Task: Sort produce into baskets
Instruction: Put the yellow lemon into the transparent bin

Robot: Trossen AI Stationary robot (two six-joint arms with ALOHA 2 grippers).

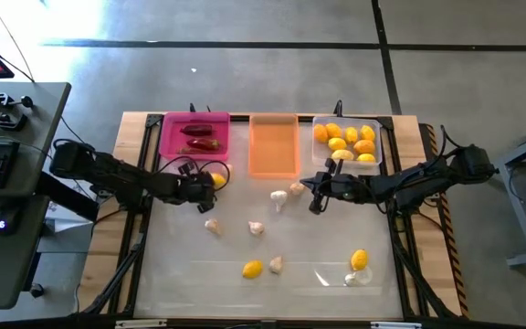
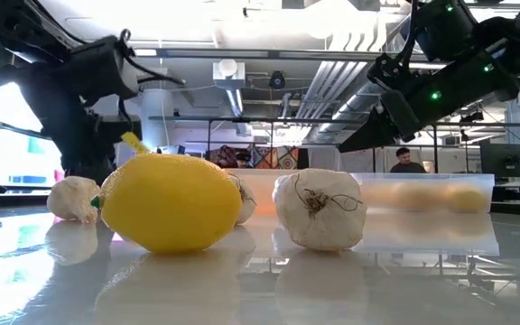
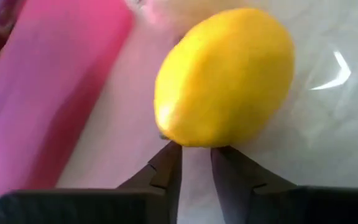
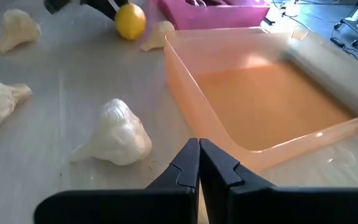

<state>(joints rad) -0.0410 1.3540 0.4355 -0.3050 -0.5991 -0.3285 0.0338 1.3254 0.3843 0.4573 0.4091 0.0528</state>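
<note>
A yellow lemon (image 1: 217, 180) (image 3: 225, 74) lies on the table beside the pink tray's near right corner (image 3: 55, 93). My left gripper (image 1: 207, 185) (image 3: 196, 163) is just left of it, its fingers a narrow gap apart. My right gripper (image 1: 316, 197) (image 4: 199, 163) is shut and empty, just off the orange tray's (image 1: 273, 146) (image 4: 272, 93) near right corner, with a garlic bulb (image 4: 118, 135) close by. The pink tray (image 1: 168, 137) holds dark red chilies (image 1: 201, 137). The clear tray (image 1: 377, 146) holds several lemons. My left gripper's fingertips (image 3: 169, 163) stand level at the lemon's left side (image 3: 191, 140), which lies on the table. I cannot tell whether they touch it.
Loose on the table lie garlic bulbs (image 1: 213, 226) (image 1: 256, 228) (image 1: 276, 264) (image 1: 278, 197), three lemons (image 1: 252, 269) (image 1: 359, 260), and a clear plastic scrap (image 1: 336, 274) at the near right. The low view shows a lemon (image 2: 170, 203) and garlic (image 2: 319, 209) up close.
</note>
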